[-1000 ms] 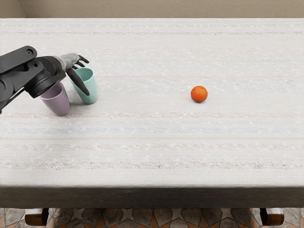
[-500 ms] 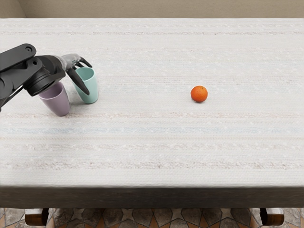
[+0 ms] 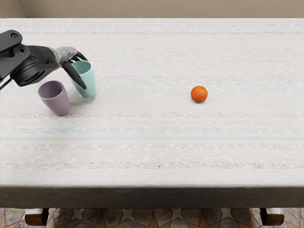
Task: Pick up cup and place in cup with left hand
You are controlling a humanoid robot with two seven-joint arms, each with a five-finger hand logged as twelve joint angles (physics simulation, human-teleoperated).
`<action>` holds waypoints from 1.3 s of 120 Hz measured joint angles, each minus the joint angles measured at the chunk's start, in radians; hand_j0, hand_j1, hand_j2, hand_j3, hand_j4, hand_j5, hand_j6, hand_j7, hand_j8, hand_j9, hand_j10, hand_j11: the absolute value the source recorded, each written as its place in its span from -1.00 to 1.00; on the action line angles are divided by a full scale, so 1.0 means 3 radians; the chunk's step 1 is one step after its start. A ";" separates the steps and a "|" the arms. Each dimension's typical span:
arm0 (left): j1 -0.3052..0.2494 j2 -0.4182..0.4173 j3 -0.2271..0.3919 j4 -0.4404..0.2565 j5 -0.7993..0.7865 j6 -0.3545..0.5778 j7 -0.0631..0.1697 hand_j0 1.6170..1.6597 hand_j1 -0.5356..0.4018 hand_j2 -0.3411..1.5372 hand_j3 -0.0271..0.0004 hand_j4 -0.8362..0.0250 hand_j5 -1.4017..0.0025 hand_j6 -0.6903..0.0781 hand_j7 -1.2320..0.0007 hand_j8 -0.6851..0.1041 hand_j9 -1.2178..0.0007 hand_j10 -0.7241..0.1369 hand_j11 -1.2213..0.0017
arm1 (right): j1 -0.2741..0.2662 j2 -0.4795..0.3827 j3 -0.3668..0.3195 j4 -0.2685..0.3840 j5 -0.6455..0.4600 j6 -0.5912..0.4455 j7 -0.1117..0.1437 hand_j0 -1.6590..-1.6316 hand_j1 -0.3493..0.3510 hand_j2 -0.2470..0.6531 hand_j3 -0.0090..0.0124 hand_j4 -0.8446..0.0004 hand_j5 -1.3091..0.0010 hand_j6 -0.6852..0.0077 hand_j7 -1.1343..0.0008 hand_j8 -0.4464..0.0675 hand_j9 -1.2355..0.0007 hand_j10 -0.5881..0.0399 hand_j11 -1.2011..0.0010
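Since the earlier frame, you see that your left hand [image 3: 68, 55] and the mint-green cup [image 3: 89, 84] have shifted together toward the far side of the table [image 3: 156, 142] and slightly toward the picture's left edge. The lilac cup [image 3: 58, 101] and the orange fruit [image 3: 199, 94] keep their places. With the black wrist and forearm drawn back from above it, the lilac cup's whole rim now shows.

Note that your hand's fingers are partly closed about the green cup: the long dark thumb [image 3: 74, 76] lies along the cup's near left side, while the other fingers [image 3: 81, 56] curve over the far part of the rim. You have the cup in this grasp, its open end uppermost. A soft shadow lies by its base; you cannot tell from this view whether the base clears the table.

Observe the lilac cup standing upright on the table, open end up, nearer to you and to the left of the green cup. The two cups are near each other but apart, neither nested in the other. The orange fruit rests on the pale, faintly striped tabletop, well apart from both cups, toward the right of the view.
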 joint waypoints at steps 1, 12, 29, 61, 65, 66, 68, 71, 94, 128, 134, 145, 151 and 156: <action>-0.0003 0.0003 -0.0002 0.0000 -0.0005 -0.0007 0.0000 0.79 -0.03 -0.54 0.97 -0.08 0.18 -0.04 0.05 -0.11 0.03 -0.34 0.03 | 0.0000 0.0000 0.0000 0.0000 0.0000 0.0000 0.0000 -0.93 -1.00 -0.45 -0.16 1.00 1.00 0.98 1.00 0.74 1.00 0.87 1.00; -0.0117 0.0178 -0.0016 -0.0046 -0.0154 -0.0166 0.0000 0.80 -0.06 -0.55 0.97 0.00 0.16 -0.02 0.04 -0.09 0.02 -0.35 0.02 | 0.0000 0.0000 0.0000 0.0000 0.0000 0.0000 0.0000 -0.93 -1.00 -0.45 -0.16 1.00 1.00 0.98 1.00 0.74 1.00 0.87 1.00; -0.0124 0.0543 -0.0088 -0.0483 -0.0326 -0.0287 0.0000 0.80 -0.03 -0.57 0.97 -0.07 0.15 -0.02 0.03 -0.10 0.01 -0.37 0.01 | 0.0000 0.0000 -0.0001 0.0000 0.0000 0.0000 0.0000 -0.93 -1.00 -0.45 -0.16 1.00 1.00 0.98 1.00 0.74 1.00 0.87 1.00; -0.0127 0.0865 -0.0238 -0.1062 -0.0421 -0.0347 0.0001 0.78 -0.06 -0.57 0.97 -0.05 0.13 0.00 0.02 -0.07 0.00 -0.37 0.00 | 0.0000 0.0000 -0.0001 0.0000 0.0000 0.0000 0.0000 -0.93 -1.00 -0.45 -0.16 1.00 1.00 0.98 1.00 0.74 1.00 0.87 1.00; -0.0124 0.0898 -0.0254 -0.1090 -0.0439 -0.0366 0.0001 0.78 -0.08 -0.56 0.97 -0.03 0.13 0.01 0.01 -0.06 -0.01 -0.37 0.00 | 0.0000 0.0000 -0.0001 0.0000 0.0000 0.0000 0.0000 -0.93 -1.00 -0.45 -0.16 1.00 1.00 0.98 1.00 0.74 1.00 0.87 1.00; -0.0124 0.0909 -0.0259 -0.1096 -0.0444 -0.0376 0.0001 0.78 -0.08 -0.57 0.97 -0.03 0.13 0.01 0.01 -0.06 -0.01 -0.36 0.00 | 0.0000 0.0000 -0.0001 0.0000 0.0000 0.0000 0.0000 -0.93 -1.00 -0.45 -0.16 1.00 1.00 0.98 1.00 0.74 1.00 0.87 1.00; -0.0125 0.0937 -0.0271 -0.1107 -0.0454 -0.0397 0.0001 0.77 -0.07 -0.57 0.97 -0.03 0.12 0.01 0.01 -0.05 -0.01 -0.36 -0.01 | 0.0000 0.0000 -0.0001 0.0000 0.0000 0.0000 0.0000 -0.93 -1.00 -0.45 -0.16 1.00 1.00 0.98 1.00 0.74 1.00 0.87 1.00; -0.0124 0.0977 -0.0293 -0.1119 -0.0464 -0.0429 0.0001 0.77 -0.09 -0.56 0.97 -0.02 0.12 0.02 0.01 -0.05 -0.01 -0.36 -0.01 | 0.0000 0.0000 -0.0001 0.0000 0.0000 0.0000 0.0000 -0.93 -1.00 -0.45 -0.16 1.00 1.00 0.98 1.00 0.74 1.00 0.87 1.00; -0.0170 0.1116 -0.0361 -0.1153 -0.0519 -0.0596 0.0001 0.75 -0.09 -0.56 0.97 0.00 0.11 0.03 0.00 -0.05 -0.02 -0.36 -0.02 | 0.0000 0.0000 -0.0001 0.0000 0.0000 0.0000 0.0000 -0.93 -1.00 -0.45 -0.16 1.00 1.00 0.98 1.00 0.74 1.00 0.87 1.00; -0.0215 0.1163 -0.0372 -0.1046 -0.0526 -0.0645 0.0001 0.72 -0.09 -0.55 0.97 0.00 0.10 0.03 0.00 -0.04 -0.03 -0.36 -0.02 | 0.0000 0.0000 -0.0001 0.0000 0.0000 0.0000 0.0000 -0.93 -1.00 -0.45 -0.16 1.00 1.00 0.98 1.00 0.74 1.00 0.87 1.00; -0.0215 0.1203 -0.0371 -0.1012 -0.0526 -0.0646 0.0001 0.72 -0.08 -0.56 0.97 -0.01 0.10 0.03 0.00 -0.04 -0.03 -0.36 -0.02 | 0.0000 0.0000 -0.0001 0.0000 0.0000 0.0000 0.0000 -0.93 -1.00 -0.45 -0.16 1.00 1.00 0.98 1.00 0.74 1.00 0.87 1.00; -0.0215 0.1316 -0.0369 -0.0978 -0.0523 -0.0649 0.0001 0.73 -0.07 -0.56 0.97 -0.02 0.10 0.04 0.00 -0.04 -0.02 -0.36 -0.02 | 0.0000 0.0000 0.0000 0.0000 0.0000 0.0000 0.0000 -0.93 -1.00 -0.45 -0.16 1.00 1.00 0.98 1.00 0.74 1.00 0.87 1.00; -0.0215 0.1350 -0.0368 -0.0969 -0.0523 -0.0650 0.0001 0.74 -0.07 -0.56 0.97 -0.02 0.11 0.03 0.00 -0.05 -0.02 -0.36 -0.02 | 0.0000 0.0000 0.0000 0.0000 0.0000 0.0000 0.0000 -0.93 -1.00 -0.45 -0.16 1.00 1.00 0.98 1.00 0.74 1.00 0.87 1.00; -0.0208 0.1377 -0.0367 -0.0963 -0.0523 -0.0650 0.0001 0.74 -0.07 -0.57 0.97 -0.03 0.11 0.02 0.00 -0.05 -0.02 -0.36 -0.02 | 0.0000 0.0000 0.0000 0.0000 0.0000 0.0000 0.0000 -0.93 -1.00 -0.45 -0.16 1.00 1.00 0.98 1.00 0.74 1.00 0.87 1.00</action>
